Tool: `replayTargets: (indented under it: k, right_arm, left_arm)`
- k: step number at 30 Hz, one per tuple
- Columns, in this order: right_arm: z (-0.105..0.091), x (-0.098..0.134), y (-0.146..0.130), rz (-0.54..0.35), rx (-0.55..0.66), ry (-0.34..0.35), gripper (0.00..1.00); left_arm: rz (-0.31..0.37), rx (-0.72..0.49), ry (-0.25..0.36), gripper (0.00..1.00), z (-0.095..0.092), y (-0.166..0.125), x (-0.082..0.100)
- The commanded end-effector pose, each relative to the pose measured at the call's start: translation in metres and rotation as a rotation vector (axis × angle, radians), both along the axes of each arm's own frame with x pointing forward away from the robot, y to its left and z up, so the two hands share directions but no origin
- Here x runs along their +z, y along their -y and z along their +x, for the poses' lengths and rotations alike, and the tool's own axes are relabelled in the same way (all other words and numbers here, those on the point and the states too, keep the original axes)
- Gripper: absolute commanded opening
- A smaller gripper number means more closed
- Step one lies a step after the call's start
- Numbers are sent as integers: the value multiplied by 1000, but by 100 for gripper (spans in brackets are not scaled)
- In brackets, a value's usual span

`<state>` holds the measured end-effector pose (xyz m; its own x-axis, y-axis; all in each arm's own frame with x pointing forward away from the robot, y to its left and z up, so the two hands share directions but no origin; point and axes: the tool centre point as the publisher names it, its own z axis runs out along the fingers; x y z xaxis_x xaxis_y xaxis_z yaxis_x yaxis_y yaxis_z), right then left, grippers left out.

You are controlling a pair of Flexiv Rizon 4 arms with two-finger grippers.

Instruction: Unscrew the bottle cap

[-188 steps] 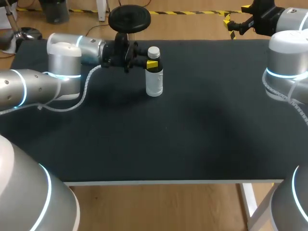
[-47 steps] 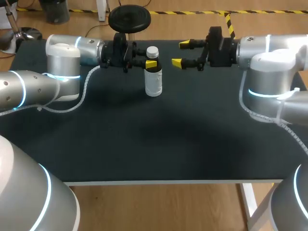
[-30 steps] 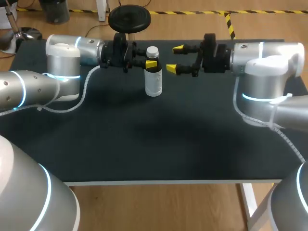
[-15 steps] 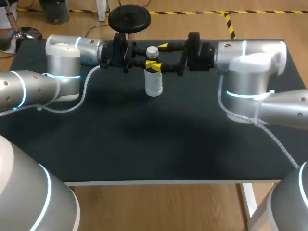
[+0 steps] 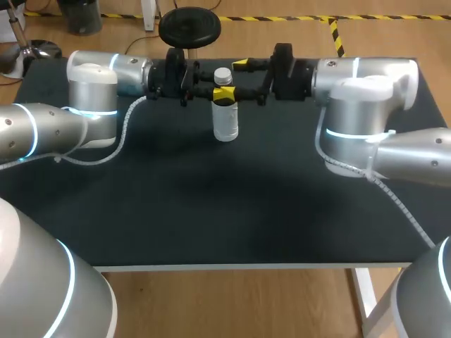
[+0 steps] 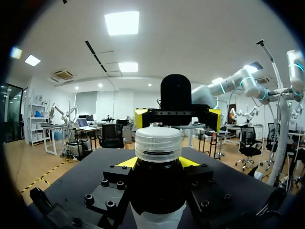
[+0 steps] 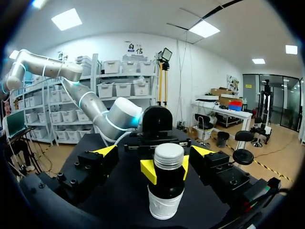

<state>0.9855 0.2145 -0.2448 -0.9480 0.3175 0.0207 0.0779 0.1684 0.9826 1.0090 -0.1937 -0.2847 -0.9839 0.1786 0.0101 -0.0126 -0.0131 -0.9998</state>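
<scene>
Fingertips [image 7: 148,171] of the left gripper [image 5: 223,93] pinch the dark neck of the bottle [image 5: 225,123], which stands upright on the black table [image 5: 211,197]. Right wrist view alone shows the right gripper [image 7: 154,151] spread wide, flanking the white ribbed cap [image 6: 158,143] without touching.

The bottle [image 6: 157,191] stands upright, close in, between the two yellow tips of the left hand [image 6: 158,163]. The tips press on its dark upper part from either side, just below the cap [image 6: 158,143]. The cap is pale and ribbed and sits on the neck. Beyond the bottle the right hand [image 6: 176,117] faces this way, a little above cap height. Its yellow tips are spread wider than the cap. How near they stand to the cap cannot be told. The black table [image 6: 81,167] lies underneath.
</scene>
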Motion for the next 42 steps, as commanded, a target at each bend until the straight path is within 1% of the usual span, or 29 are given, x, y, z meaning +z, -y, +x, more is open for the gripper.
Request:
replayTargets:
  k: [1,7,12,17,27,33,38,42]
  right_arm:
    - [5,0,-6,-10,-24,-6,100]
    - [13,-2,-13,-3,-59,-11,100]
    - [16,-6,-15,-5,-64,-11,100]
    - [20,-8,-16,-8,-82,5,100]
    - [29,-13,-19,31,-102,19,100]
    - [33,-14,-22,36,-100,19,100]
    - [35,-11,-25,39,-116,42,100]
    - [34,-9,-28,58,-158,57,100]
  left_arm:
    - [-1,-2,0,0,1,1,-1]
    - [-1,-2,0,0,1,1,-1]
    - [-1,-2,0,0,1,1,-1]
    - [-1,-2,0,0,1,1,-1]
    - [-1,-2,0,0,1,1,-1]
    - [-1,-2,0,0,1,1,-1]
    - [-1,-2,0,0,1,1,-1]
    - [-1,-2,0,0,1,1,-1]
